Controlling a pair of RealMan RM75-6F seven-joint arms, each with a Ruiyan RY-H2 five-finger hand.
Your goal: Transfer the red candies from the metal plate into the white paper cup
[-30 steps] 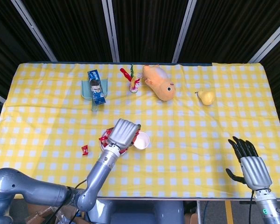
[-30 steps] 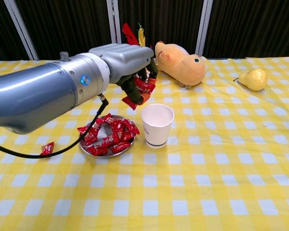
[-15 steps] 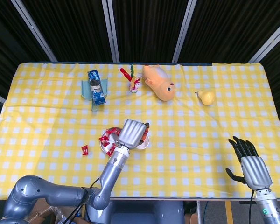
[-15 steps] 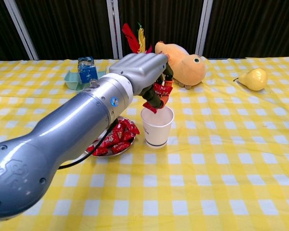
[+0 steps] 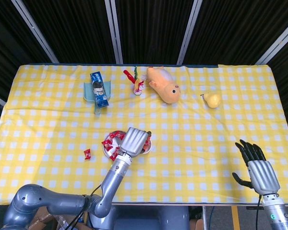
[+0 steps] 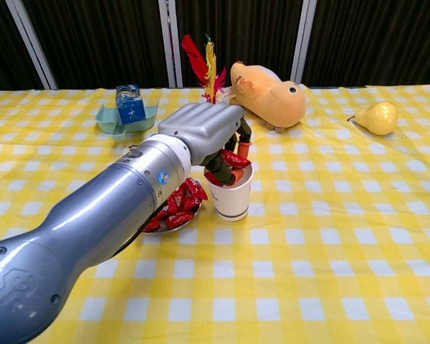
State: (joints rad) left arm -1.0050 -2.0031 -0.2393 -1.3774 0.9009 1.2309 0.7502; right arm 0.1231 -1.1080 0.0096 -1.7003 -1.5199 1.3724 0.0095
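Observation:
My left hand (image 6: pixel 204 132) hovers right over the white paper cup (image 6: pixel 231 201), fingers curled down into its mouth and holding red candies (image 6: pixel 234 159) at the rim. In the head view the left hand (image 5: pixel 134 141) covers most of the cup (image 5: pixel 148 147). The metal plate (image 6: pixel 173 221) sits just left of the cup with several red candies (image 6: pixel 178 203) on it, partly hidden by my forearm; in the head view the plate (image 5: pixel 105 148) shows left of the hand. My right hand (image 5: pixel 258 168) hovers open over the table's near right corner, far from both.
One loose red candy (image 5: pixel 87 153) lies left of the plate. At the back stand a teal tray with a small carton (image 5: pixel 98 91), a feather toy (image 5: pixel 137 81), a plush animal (image 5: pixel 164 84) and a pear (image 5: pixel 211 99).
My left hand carried the candies right from above the plate to over the cup, then lowered until its fingers reach the cup's mouth. The right hand stayed still.

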